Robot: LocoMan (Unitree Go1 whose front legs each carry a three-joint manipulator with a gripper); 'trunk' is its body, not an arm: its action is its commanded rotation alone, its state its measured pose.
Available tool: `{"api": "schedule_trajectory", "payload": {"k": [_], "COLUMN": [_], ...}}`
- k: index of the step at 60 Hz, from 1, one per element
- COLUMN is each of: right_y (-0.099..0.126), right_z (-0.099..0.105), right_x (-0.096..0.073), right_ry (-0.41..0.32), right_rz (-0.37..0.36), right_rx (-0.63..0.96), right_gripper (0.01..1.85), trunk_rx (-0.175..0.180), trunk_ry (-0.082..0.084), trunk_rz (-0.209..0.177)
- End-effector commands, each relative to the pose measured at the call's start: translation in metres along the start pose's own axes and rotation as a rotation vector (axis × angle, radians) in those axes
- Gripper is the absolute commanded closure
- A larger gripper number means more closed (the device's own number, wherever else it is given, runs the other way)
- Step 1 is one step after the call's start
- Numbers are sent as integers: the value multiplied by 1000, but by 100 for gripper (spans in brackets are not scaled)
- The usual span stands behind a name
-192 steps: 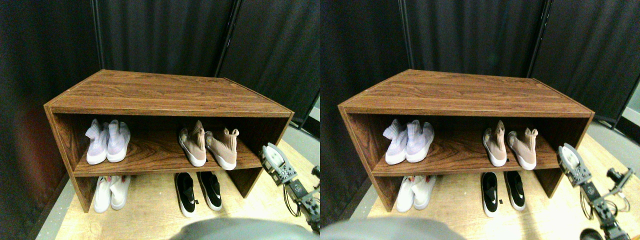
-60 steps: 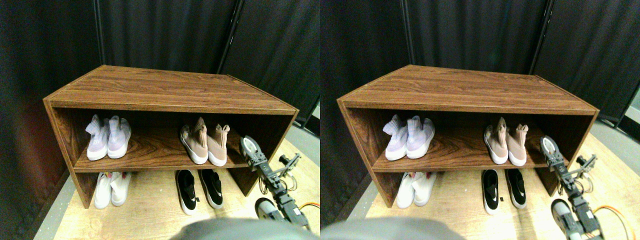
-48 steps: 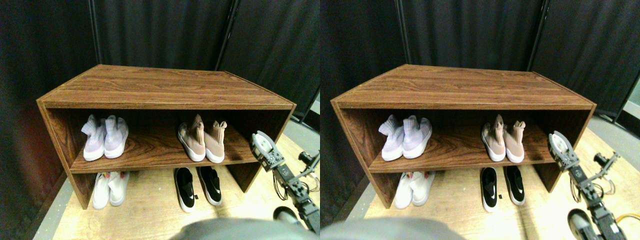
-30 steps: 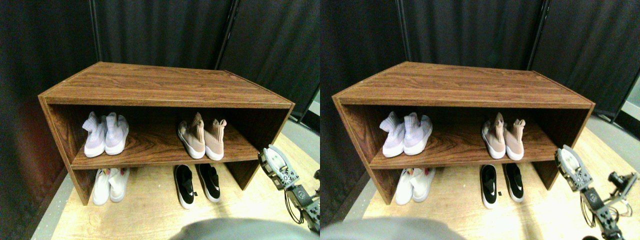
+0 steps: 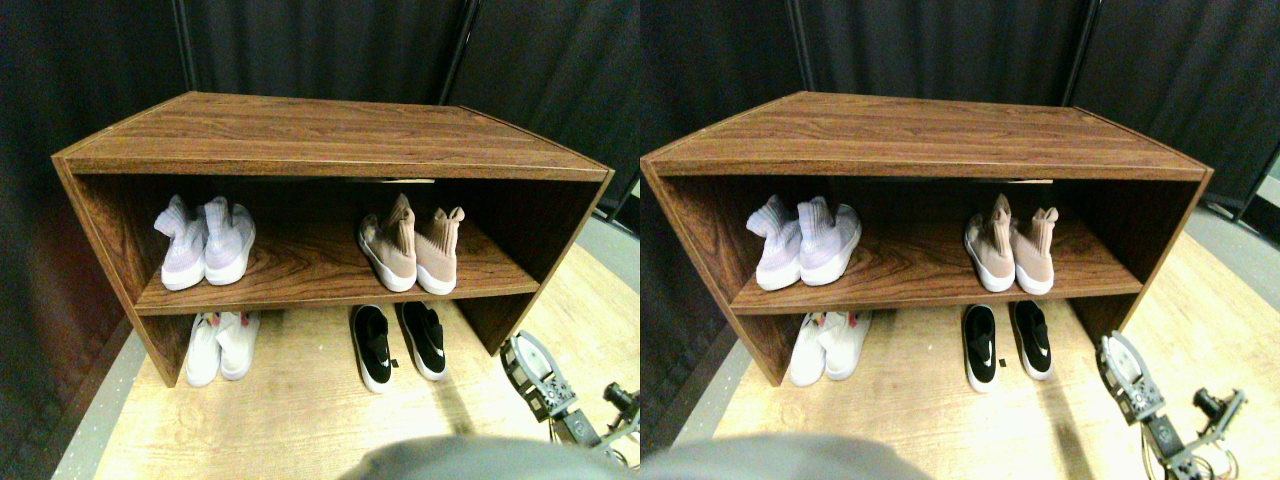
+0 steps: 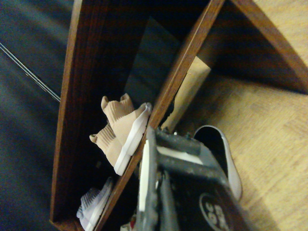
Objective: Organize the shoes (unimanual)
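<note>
The shoes stand in pairs in a brown wooden rack (image 5: 330,300). A lavender pair (image 5: 205,245) is on the left of its shelf board, and a pinkish-beige pair (image 5: 412,252) stands close together on the right. Under the board, on the floor, are a white pair (image 5: 220,345) and a black pair (image 5: 400,345) with white logos. My right gripper (image 5: 522,352) hangs low over the floor, right of the black pair and in front of the rack's right wall, holding nothing. The wrist view shows the beige pair (image 6: 122,130), one lavender shoe (image 6: 94,207) and a black shoe's white sole (image 6: 230,163) past the gripper (image 6: 153,139).
Dark curtains (image 5: 330,50) close off the back and left side. Light wooden floor (image 5: 300,420) spreads in front of the rack and to its right. The rack's right wall (image 5: 520,290) stands close to my gripper. Loose cables (image 5: 620,420) trail at my arm.
The right beige shoe went from splayed out to snug against its mate. My gripper then drew back from the shelf's right end and sank toward the floor. The camera has shifted too.
</note>
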Motion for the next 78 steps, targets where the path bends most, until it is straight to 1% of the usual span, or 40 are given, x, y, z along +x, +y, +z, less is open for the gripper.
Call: {"api": "schedule_trajectory", "payload": {"k": [1, 2, 4, 5, 6, 7, 9, 11, 12, 18, 19, 23, 25, 26, 30, 31, 38, 39, 48, 52, 56, 61, 63, 65, 74, 78], "right_y": [-24, -26, -35, -35, -42, -42, -52, -56, -61, -73, -73, -79, -83, -84, -88, -90, -92, -91, -93, -96, -98, -101, -104, -104, -110, -114], "right_z": [-4, -4, -5, -5, -5, -5, -5, -5, -4, -1, 0, 3, 4, 5, 7, 8, 13, 14, 16, 16, 15, 12, 10, 9, 6, 6], "right_x": [8, 9, 14, 14, 18, 18, 23, 25, 28, 36, 38, 45, 48, 50, 55, 57, 64, 65, 70, 73, 73, 74, 75, 75, 80, 85], "right_ry": [-34, -41, -52, -52, -53, -53, -51, -64, -85, -80, -84, -86, -101, -110, -124, -130, -157, -162, -184, -201, -209, -211, -216, -220, -227, -236], "right_rz": [-30, -35, -75, -75, -96, -96, -108, -121, -146, -166, -179, -194, -207, -215, -241, -244, -272, -275, -298, -323, -331, -330, -337, -341, -360, -378], "right_rx": [32, 27, 33, 33, 25, 25, 6, -4, -10, 0, 8, 9, 39, 36, -10, 0, 10, 17, 4, 3, -14, 10, 12, 9, 19, 40], "right_gripper": [180, 180, 180, 180, 180, 180, 180, 180, 180, 180, 180, 180, 180, 180, 180, 180, 180, 180, 180, 180, 180, 180, 180, 180, 180, 180], "trunk_rx": [-32, -32, -33, -33, -35, -35, -37, -37, -37, -37, -36, -35, -35, -34, -32, -32, -33, -34, -36, -38, -45, -53, -60, -64, -72, -74], "trunk_ry": [24, 24, 25, 25, 25, 27, 28, 29, 31, 33, 36, 36, 36, 33, 34, 34, 28, 26, 18, 14, 8, 0, -7, -10, -13, -15], "trunk_rz": [9, 9, 11, 11, 12, 13, 15, 16, 17, 17, 17, 16, 16, 16, 15, 15, 17, 17, 17, 19, 22, 27, 31, 35, 46, 46]}}
